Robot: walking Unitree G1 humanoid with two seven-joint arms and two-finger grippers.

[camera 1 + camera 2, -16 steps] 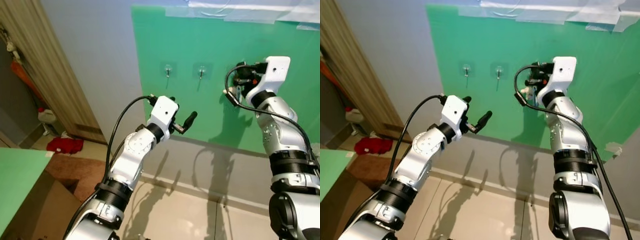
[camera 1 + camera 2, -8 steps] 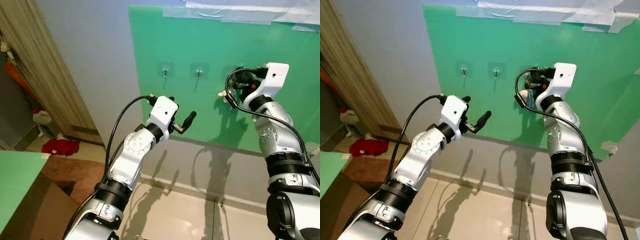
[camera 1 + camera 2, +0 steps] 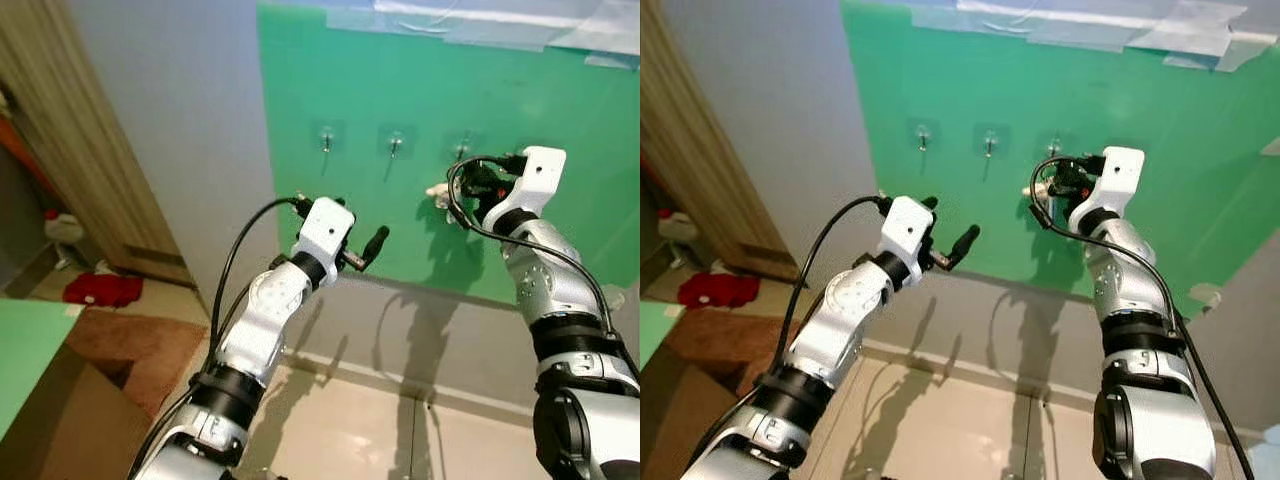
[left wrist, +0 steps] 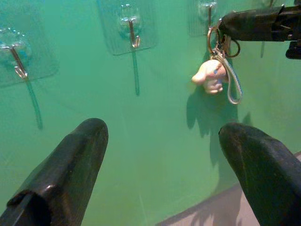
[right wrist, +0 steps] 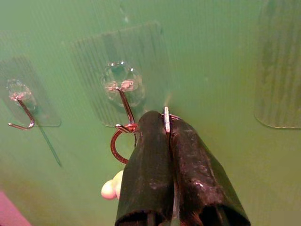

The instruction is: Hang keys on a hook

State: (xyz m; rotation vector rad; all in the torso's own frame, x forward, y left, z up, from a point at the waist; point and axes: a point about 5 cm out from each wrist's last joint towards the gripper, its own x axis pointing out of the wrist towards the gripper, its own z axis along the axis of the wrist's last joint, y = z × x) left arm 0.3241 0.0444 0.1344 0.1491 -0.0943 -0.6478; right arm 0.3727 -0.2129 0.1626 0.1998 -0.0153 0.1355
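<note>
Four clear adhesive hooks sit in a row on the green wall panel (image 3: 560, 120). My right gripper (image 5: 164, 120) is shut on the key ring (image 5: 118, 141), just below the third hook (image 5: 123, 101) from the left. The ring touches the hook's curled tip; I cannot tell whether it is over it. A pale plush charm (image 4: 209, 75) and a strap dangle from the ring. My left gripper (image 4: 162, 129) is open and holds nothing, raised lower left of the hooks and apart from the wall.
A grey wall and a wooden door frame (image 3: 90, 150) lie to the left. Red cloth (image 3: 95, 290) lies on the floor by the doorway. A brown rug (image 3: 130, 345) and beige floor tiles (image 3: 360, 430) are below.
The right gripper with the keys has come down a little, uncovering the third hook above it. The camera has shifted slightly. The left arm holds the same pose.
</note>
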